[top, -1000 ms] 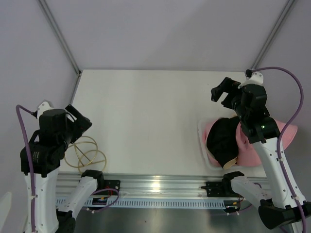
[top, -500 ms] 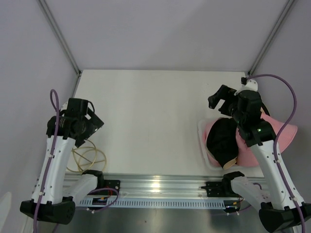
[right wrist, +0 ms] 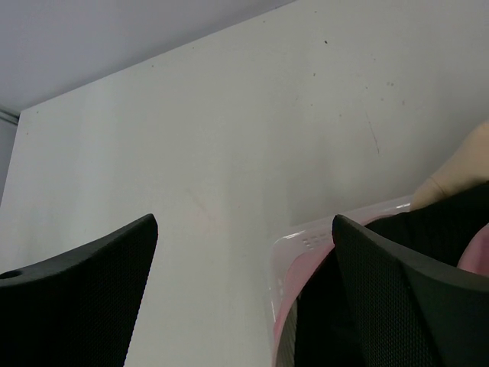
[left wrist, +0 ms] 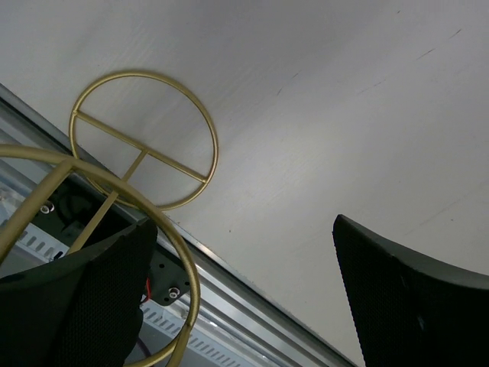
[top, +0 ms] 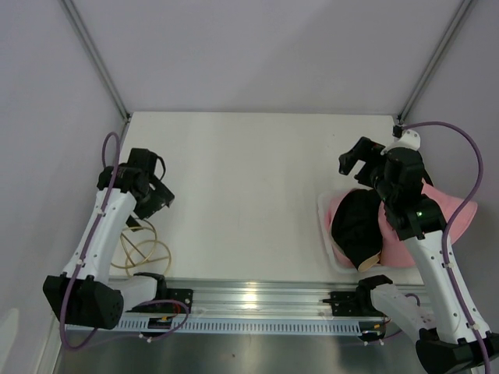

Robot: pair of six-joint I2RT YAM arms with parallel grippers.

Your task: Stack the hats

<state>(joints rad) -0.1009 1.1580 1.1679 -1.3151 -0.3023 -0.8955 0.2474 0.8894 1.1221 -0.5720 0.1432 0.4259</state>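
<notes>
The hats lie in a heap at the table's right edge. A black hat (top: 355, 230) is on top, pink hats (top: 461, 212) spread under it, and a beige brim (top: 366, 261) shows at the near side. My right gripper (top: 355, 164) is open and empty, hovering just beyond the heap's far left corner. The right wrist view shows the black hat (right wrist: 439, 222), the beige hat (right wrist: 462, 164) and a bit of pink (right wrist: 475, 248) behind its right finger. My left gripper (top: 156, 199) is open and empty over the table's left side, far from the hats.
A white mesh tray (top: 323, 222) holds the heap; its rim (right wrist: 306, 241) shows in the right wrist view. A gold wire stand (top: 140, 251) with ring ends (left wrist: 141, 141) lies near the left front edge, under my left gripper. A metal rail (top: 249, 296) runs along the front.
My left arm has swung forward and to the right, its gripper now over the table by the gold stand. The right gripper shifted only slightly. The hats have not moved.
</notes>
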